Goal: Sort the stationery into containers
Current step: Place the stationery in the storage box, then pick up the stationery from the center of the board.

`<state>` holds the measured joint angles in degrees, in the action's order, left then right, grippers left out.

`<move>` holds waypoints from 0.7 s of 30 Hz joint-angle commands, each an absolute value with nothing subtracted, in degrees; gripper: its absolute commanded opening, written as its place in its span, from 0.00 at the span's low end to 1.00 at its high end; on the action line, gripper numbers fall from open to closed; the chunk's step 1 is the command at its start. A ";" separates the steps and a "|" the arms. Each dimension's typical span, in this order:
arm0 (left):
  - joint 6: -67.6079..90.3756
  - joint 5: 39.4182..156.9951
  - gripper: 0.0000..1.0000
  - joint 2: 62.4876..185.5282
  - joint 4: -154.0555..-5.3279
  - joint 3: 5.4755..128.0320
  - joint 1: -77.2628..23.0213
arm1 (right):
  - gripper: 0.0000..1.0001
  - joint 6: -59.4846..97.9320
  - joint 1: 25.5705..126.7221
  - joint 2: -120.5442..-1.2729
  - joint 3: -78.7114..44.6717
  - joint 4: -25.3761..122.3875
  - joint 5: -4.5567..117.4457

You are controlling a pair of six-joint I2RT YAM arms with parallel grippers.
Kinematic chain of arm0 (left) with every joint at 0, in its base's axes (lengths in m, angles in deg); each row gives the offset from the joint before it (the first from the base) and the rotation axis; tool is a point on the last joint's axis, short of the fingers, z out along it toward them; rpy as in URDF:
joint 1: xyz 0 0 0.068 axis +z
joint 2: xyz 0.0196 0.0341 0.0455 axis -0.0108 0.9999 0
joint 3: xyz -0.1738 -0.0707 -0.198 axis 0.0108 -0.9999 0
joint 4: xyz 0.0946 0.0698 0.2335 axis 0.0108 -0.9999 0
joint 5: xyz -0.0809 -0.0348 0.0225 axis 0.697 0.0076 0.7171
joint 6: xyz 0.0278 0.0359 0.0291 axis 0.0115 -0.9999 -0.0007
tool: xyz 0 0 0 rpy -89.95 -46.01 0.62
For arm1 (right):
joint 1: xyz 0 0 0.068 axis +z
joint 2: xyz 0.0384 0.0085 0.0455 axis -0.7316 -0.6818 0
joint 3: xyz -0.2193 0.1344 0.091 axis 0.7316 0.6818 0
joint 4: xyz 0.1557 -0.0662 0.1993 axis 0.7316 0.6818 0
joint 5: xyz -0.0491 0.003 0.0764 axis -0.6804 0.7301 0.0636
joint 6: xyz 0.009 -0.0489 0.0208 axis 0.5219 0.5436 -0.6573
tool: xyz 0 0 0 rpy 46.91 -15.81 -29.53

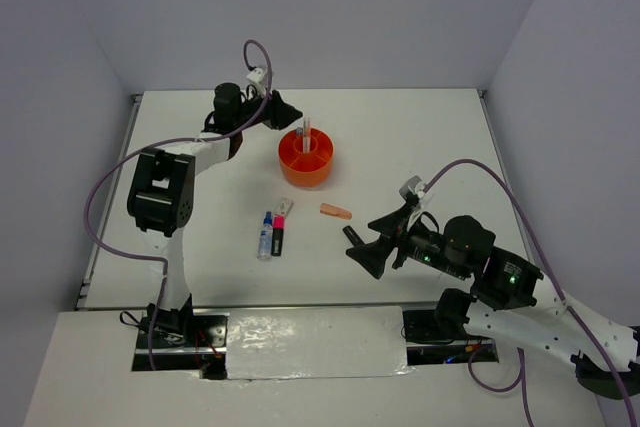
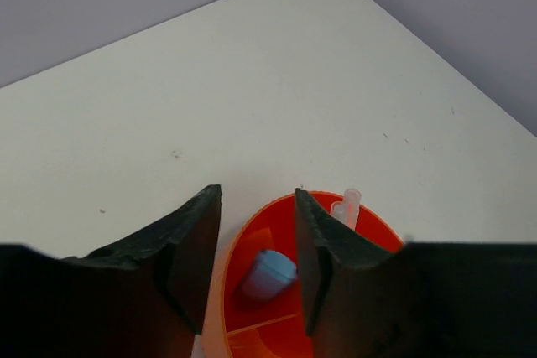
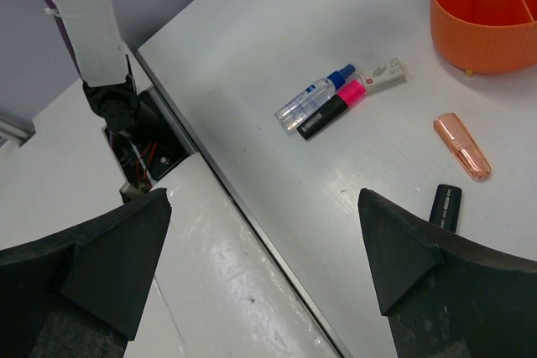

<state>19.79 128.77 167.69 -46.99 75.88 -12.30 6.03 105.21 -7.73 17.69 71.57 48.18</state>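
Observation:
The orange organiser (image 1: 306,159) stands at the middle back of the table, with a pale pen (image 2: 346,206) upright in its central tube. My left gripper (image 2: 256,245) hovers over its left rim, jaws apart. A light-blue piece (image 2: 268,274) lies loose in the ring compartment below them. My right gripper (image 3: 264,245) is wide open and holds nothing, high over the table. On the table lie a blue-capped bottle (image 3: 316,99), a pink-black highlighter (image 3: 333,110), a peach piece (image 3: 461,146) and a black item (image 3: 445,206).
A small white block (image 3: 385,75) lies just behind the bottle and highlighter. The left arm's base post (image 3: 84,14) and a cable pit (image 3: 143,153) sit at the near edge. Grey walls close the table at the back and sides.

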 commanded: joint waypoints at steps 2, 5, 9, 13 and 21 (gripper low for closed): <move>22.46 128.01 0.59 164.28 -40.67 74.66 -12.49 | 1.00 7.14 105.12 -8.04 17.48 69.80 47.84; 25.28 122.92 0.99 158.83 -43.80 73.34 -12.49 | 1.00 8.28 105.12 -10.22 18.97 68.22 46.87; 29.41 109.31 0.99 147.86 -59.22 72.28 -12.57 | 1.00 12.92 104.85 -16.90 21.17 63.74 44.94; 37.14 95.59 0.99 134.14 -83.59 71.40 -12.49 | 1.00 18.65 102.14 -31.89 20.48 60.39 48.53; 37.26 85.99 0.99 111.40 -115.61 60.86 -12.49 | 1.00 28.13 87.55 -61.24 8.36 61.87 62.33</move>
